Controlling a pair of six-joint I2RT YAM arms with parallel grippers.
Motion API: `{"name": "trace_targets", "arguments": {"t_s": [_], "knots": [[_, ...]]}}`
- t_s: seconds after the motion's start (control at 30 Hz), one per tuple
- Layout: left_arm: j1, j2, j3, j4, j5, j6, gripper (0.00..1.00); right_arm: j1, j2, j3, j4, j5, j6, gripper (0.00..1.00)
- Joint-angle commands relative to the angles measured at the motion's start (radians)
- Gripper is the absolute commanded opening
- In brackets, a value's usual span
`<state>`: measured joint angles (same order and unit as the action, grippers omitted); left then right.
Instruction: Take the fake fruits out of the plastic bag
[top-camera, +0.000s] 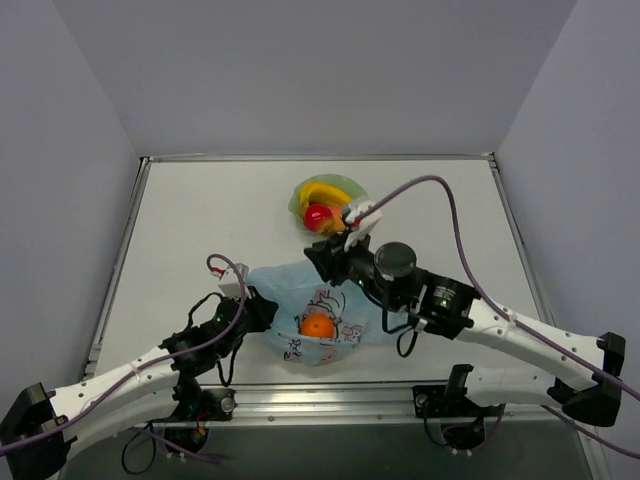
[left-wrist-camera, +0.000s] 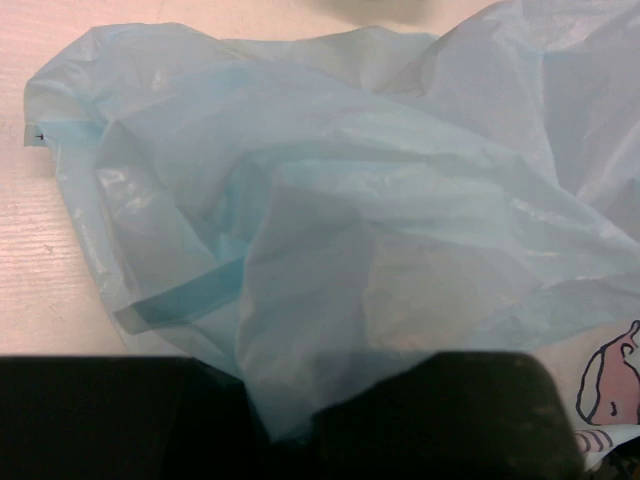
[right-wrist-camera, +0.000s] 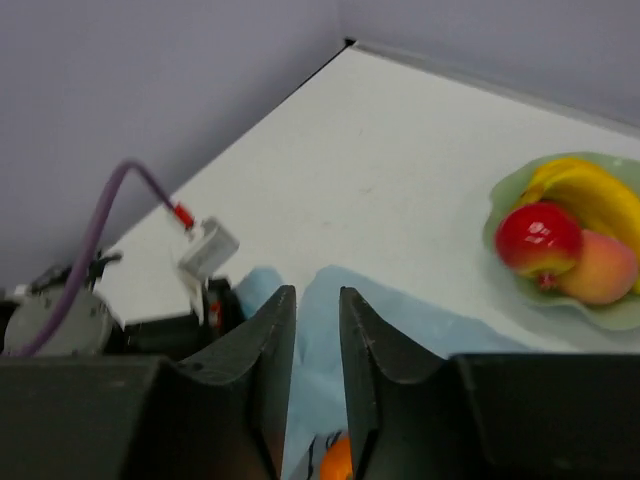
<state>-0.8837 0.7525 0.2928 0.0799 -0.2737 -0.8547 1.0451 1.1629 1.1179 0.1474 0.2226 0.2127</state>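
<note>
The light-blue plastic bag (top-camera: 300, 300) lies crumpled near the front middle, with an orange (top-camera: 318, 326) showing through it. My left gripper (top-camera: 262, 308) is shut on the bag's left edge; in the left wrist view a fold of the bag (left-wrist-camera: 330, 230) runs down between the dark fingers (left-wrist-camera: 440, 410). My right gripper (top-camera: 322, 258) hovers over the bag's far edge, jaws a narrow gap apart and empty (right-wrist-camera: 318, 292); the bag (right-wrist-camera: 420, 320) and orange (right-wrist-camera: 338, 460) show below it. A banana (right-wrist-camera: 590, 195), red apple (right-wrist-camera: 535, 238) and peach-coloured fruit (right-wrist-camera: 600, 268) lie in the bowl.
The pale green scalloped bowl (top-camera: 296, 200) stands behind the bag, just beyond my right gripper. The left arm's wrist with its purple cable (right-wrist-camera: 110, 210) sits close to the right gripper. Grey walls enclose the table on three sides.
</note>
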Motion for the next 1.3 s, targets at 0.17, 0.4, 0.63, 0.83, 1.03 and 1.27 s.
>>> {"name": "trace_targets", "arguments": {"t_s": [0.17,0.4,0.63,0.83,1.03,1.27], "knots": [[-0.008,-0.091,0.003,-0.146,-0.078,-0.104,0.02,0.262,-0.060,-0.351,-0.063,0.091,0.272,0.13],[-0.008,-0.090,-0.026,-0.186,-0.055,-0.141,0.02,0.263,0.090,-0.388,-0.012,0.248,0.359,0.58],[-0.008,-0.099,-0.034,-0.192,-0.052,-0.122,0.02,0.221,0.227,-0.349,0.010,0.265,0.364,0.92],[-0.008,-0.088,-0.032,-0.161,-0.055,-0.115,0.02,0.198,0.325,-0.356,0.040,0.181,0.367,0.91],[-0.008,-0.055,-0.008,-0.108,-0.064,-0.092,0.02,0.185,0.380,-0.340,0.057,0.172,0.358,0.72],[-0.008,-0.028,0.003,-0.108,-0.076,-0.079,0.02,0.216,0.135,-0.380,0.015,0.245,0.359,0.38]]}}
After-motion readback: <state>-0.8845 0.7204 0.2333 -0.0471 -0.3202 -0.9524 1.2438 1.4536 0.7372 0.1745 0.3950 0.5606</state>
